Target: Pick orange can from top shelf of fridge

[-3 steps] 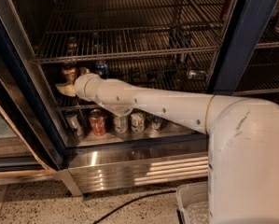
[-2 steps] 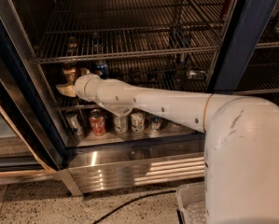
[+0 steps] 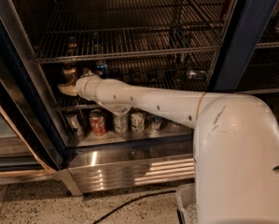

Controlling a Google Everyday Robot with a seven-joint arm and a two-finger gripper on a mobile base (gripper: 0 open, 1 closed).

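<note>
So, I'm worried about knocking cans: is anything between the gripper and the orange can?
Nothing visible. The gripper is right at the orange can; the blue can stands beside it, not between.

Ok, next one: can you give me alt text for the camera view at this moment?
A white robot arm reaches into the display fridge, its gripper close beside the orange can at the left end of a wire shelf, a blue can just right of it. More cans, one red-and-white can among them, stand on the steel floor below.
</note>
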